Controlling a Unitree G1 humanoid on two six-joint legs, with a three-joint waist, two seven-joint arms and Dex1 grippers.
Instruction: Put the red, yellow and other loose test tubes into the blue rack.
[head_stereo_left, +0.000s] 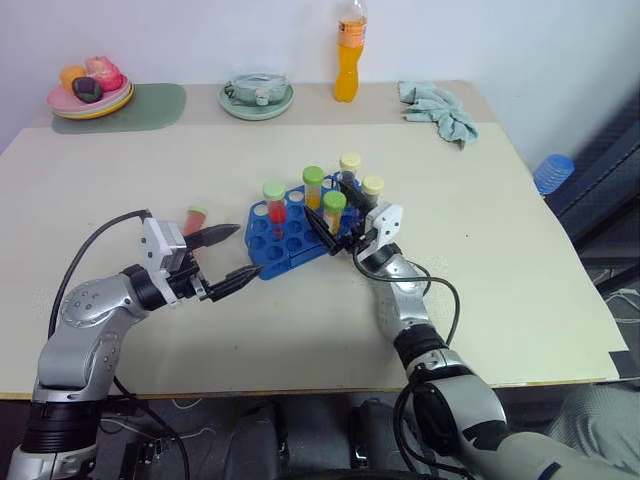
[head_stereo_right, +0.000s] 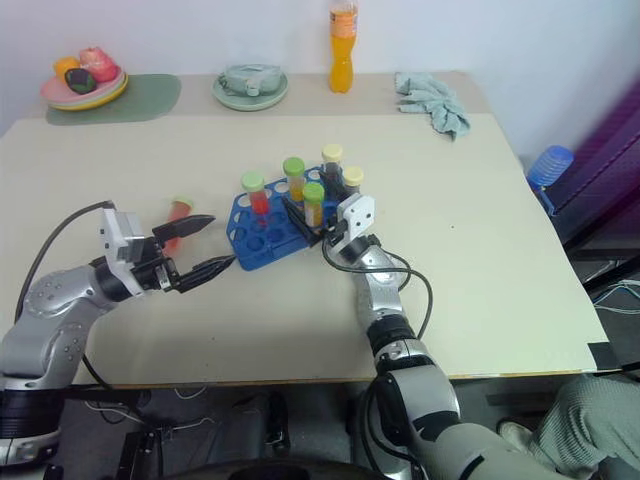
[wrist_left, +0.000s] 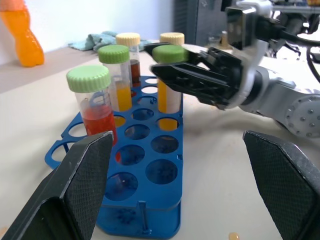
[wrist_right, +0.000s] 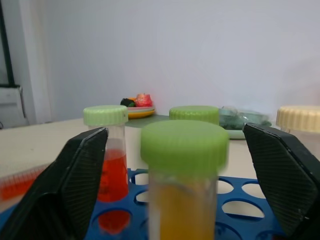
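A plate of fruit (head_stereo_left: 88, 88) sits at the table's far left corner on a green mat (head_stereo_left: 140, 105). Nearer, the left gripper (head_stereo_left: 228, 258) hangs well above the table (head_stereo_left: 500, 250) with its black fingers spread apart and nothing between them, pointing at the blue rack (head_stereo_left: 285, 235). A loose tube with red liquid (head_stereo_left: 195, 217) lies on the table just beyond that gripper, beside the rack's left end. The rack holds five capped tubes upright: a red-filled one (head_stereo_left: 275, 203), a yellow one (head_stereo_left: 314, 186), a green-capped yellow tube (head_stereo_left: 334, 210) and two cream-capped tubes (head_stereo_left: 360, 175). The right gripper (wrist_right: 175, 200) stands open, its fingers on either side of the green-capped yellow tube without touching it. Behind stand a dish (head_stereo_left: 257, 95), an orange bottle (head_stereo_left: 348, 50) and a cloth (head_stereo_left: 438, 110).
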